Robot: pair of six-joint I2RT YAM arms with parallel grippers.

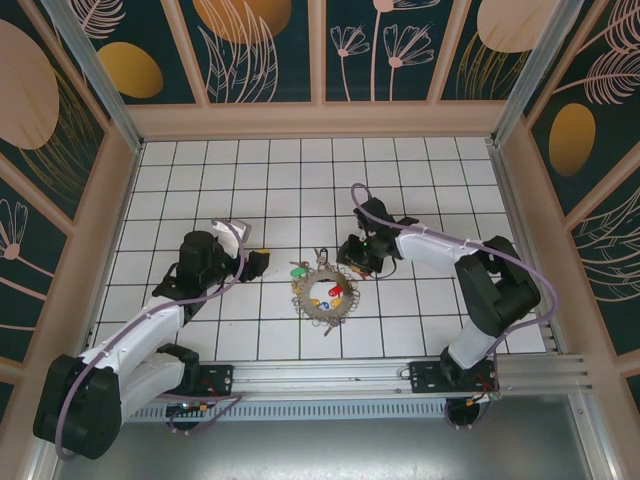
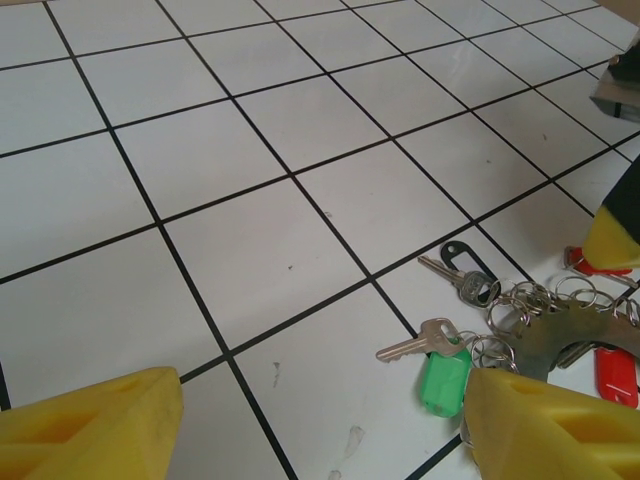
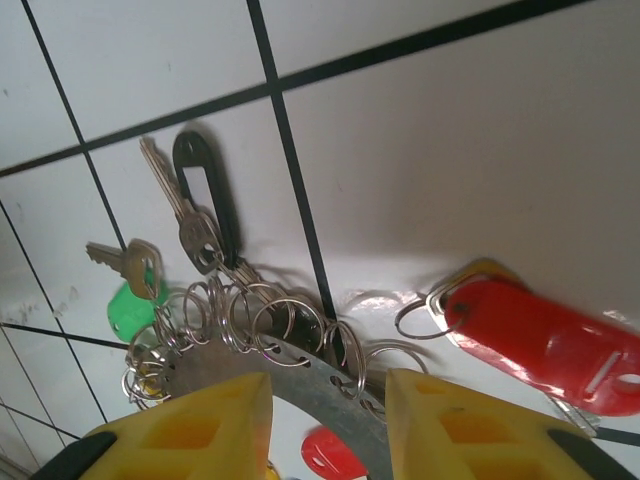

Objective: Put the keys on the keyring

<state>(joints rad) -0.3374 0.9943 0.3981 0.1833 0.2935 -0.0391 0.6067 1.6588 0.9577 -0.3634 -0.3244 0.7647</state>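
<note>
Now keyring (image 3: 290, 368) lies btwn R jaws, contact unclear.

White-and-black arms (image 1: 140, 335) carry lilac cables (image 1: 353, 197) and yellow pincer fingers (image 3: 200, 430).

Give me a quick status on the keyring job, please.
Left jaws open, beside the keys. Right jaws astride the keyring, grip unclear. No obstruction seen.

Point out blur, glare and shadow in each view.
Right wrist: yellow foam fingers and red plastic key tag soft, a shadow across the white tiled floor. Left wrist: near fingers blurred, silvery keys sharp. Top external: evenly lit.
</note>
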